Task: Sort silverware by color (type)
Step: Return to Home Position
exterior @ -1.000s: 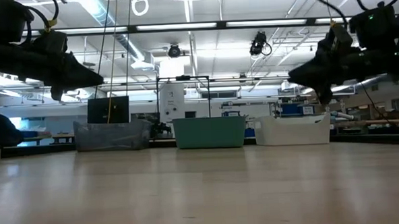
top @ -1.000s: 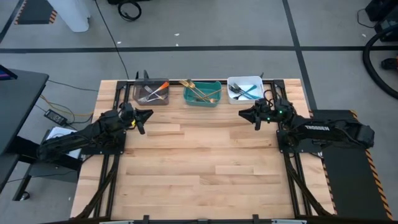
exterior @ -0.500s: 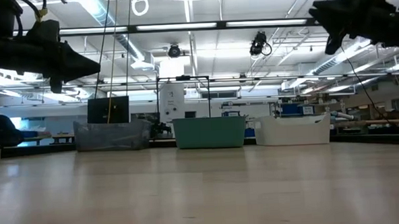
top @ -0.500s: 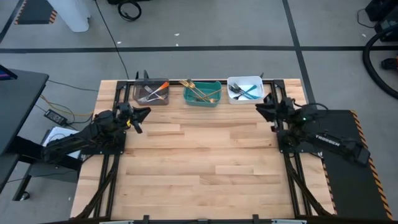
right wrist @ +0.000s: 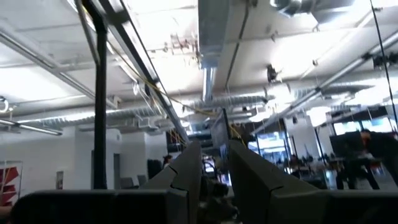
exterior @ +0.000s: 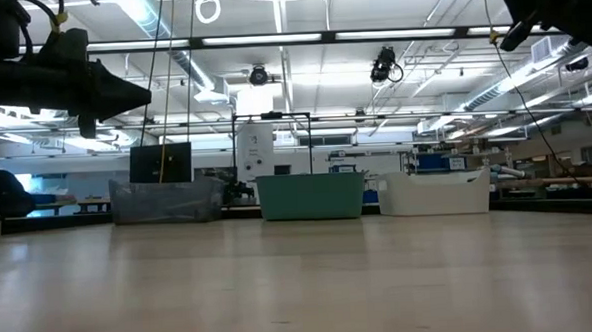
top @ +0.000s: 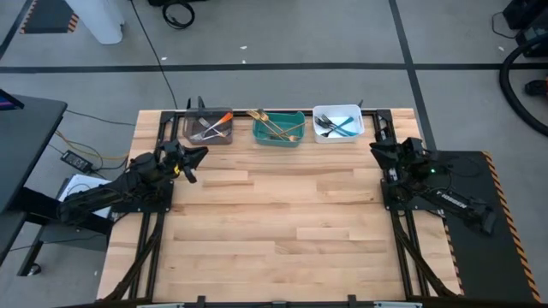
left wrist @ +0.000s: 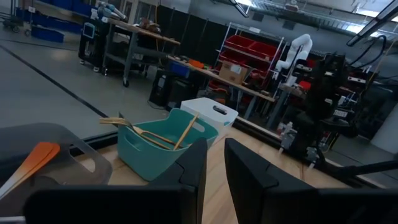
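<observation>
The silverware lies in three bins along the table's far edge. Orange-handled pieces [top: 218, 122] are in the grey bin [top: 193, 134], thin gold ones [top: 276, 127] in the teal bin [top: 278, 142], and blue-handled ones [top: 336, 127] in the white bin [top: 337, 109]. My left gripper [top: 199, 155] hangs slightly open in the air just near of the grey bin, pointing toward the bins. In the left wrist view the gold pieces [left wrist: 155, 134] lean on the teal bin's rim. My right gripper [top: 374, 147] is slightly open, raised near the table's right edge and tipped upward at the ceiling.
The wooden tabletop [top: 274, 222] spreads wide on the near side of the bins. Dark frame rails [top: 145, 239] run along the left and right edges beside the arm bases. A bench with red crates [left wrist: 249, 53] stands in the room beyond the table.
My right gripper has drawn back from near the white bin toward the table's right edge, rising and tipping upward. My left gripper has risen slightly. The silverware and bins have stayed where they were.
</observation>
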`<action>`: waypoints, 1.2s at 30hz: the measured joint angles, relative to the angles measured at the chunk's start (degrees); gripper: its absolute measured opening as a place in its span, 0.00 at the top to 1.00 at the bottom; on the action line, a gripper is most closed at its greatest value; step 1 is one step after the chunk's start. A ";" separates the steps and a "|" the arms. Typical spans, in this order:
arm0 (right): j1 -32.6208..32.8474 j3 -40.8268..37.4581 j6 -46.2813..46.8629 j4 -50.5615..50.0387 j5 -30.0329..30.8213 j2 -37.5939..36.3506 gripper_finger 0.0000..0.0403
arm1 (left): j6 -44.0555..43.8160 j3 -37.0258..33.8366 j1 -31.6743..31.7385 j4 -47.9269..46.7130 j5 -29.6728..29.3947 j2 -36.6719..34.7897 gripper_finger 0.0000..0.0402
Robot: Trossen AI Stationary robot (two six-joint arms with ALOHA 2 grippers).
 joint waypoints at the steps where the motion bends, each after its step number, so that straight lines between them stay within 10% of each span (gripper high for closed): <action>1: 0.00 0.00 0.00 0.10 -0.02 -0.47 0.78 | 0.02 0.00 0.00 0.00 0.00 0.00 0.84; 36: 0.00 0.02 0.00 1.07 -0.33 -0.23 0.78 | 0.03 -0.04 -0.07 0.11 0.00 0.11 0.84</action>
